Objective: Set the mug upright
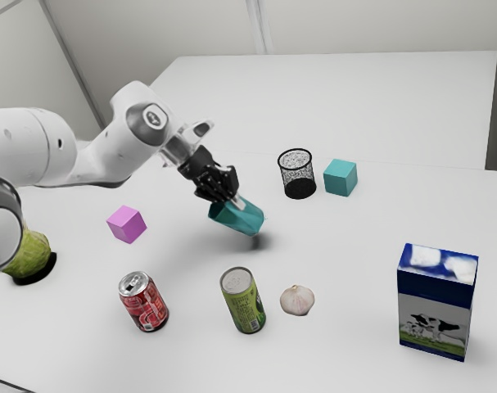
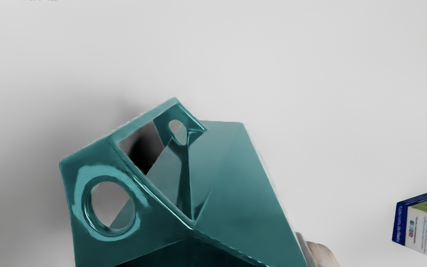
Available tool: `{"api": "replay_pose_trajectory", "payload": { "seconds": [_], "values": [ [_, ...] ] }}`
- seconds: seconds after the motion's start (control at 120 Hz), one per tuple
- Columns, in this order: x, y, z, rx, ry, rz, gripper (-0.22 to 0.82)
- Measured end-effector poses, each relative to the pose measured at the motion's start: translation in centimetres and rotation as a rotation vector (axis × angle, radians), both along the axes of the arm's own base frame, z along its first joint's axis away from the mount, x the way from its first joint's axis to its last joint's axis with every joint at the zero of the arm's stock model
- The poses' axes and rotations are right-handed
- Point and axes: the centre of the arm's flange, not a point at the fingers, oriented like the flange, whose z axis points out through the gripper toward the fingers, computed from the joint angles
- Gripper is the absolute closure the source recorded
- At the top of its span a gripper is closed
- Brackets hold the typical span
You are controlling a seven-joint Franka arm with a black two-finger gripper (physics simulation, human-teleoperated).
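Teal, glossy, angular mug point(image 1: 245, 219) leans tilted, low over the smooth white counter point(image 1: 354, 246), clasped by the black two-finger pincer point(image 1: 233, 199), its mouth nearer the pincer and its base beyond. Righting seems in hand: next, rotate until that base faces down, lower gently, settle it flat, then release.

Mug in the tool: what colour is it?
Mug is teal; best seen in the wrist view.

Garlic point(image 1: 297, 301) beside green can point(image 1: 245, 304), red can point(image 1: 145, 305), carton point(image 1: 435, 307), pink cube point(image 1: 126, 225), mesh bin point(image 1: 297, 172), teal cube point(image 1: 340, 178), yellow-green object point(image 1: 32, 253).
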Motion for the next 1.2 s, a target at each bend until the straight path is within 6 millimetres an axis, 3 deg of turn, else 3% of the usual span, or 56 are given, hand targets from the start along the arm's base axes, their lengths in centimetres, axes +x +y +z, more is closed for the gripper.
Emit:
{"api": "replay_pose_trajectory", "payload": {
  "seconds": [0.167,0.383,0.642,0.858,1.2],
  "values": [
    [-0.7,1.6,1.6,0.289,-0.029,-0.110,0.78],
    [-1.6,0.7,0.8,0.551,-0.007,-0.208,0.79],
    [-2.4,0.5,-1.0,0.650,0.108,-0.141,0.79],
    [-2.6,-1.6,-2.1,0.667,0.154,-0.094,0.79],
    [-2.1,-1.9,-3.4,0.677,0.199,-0.004,0.79]
  ]
}}
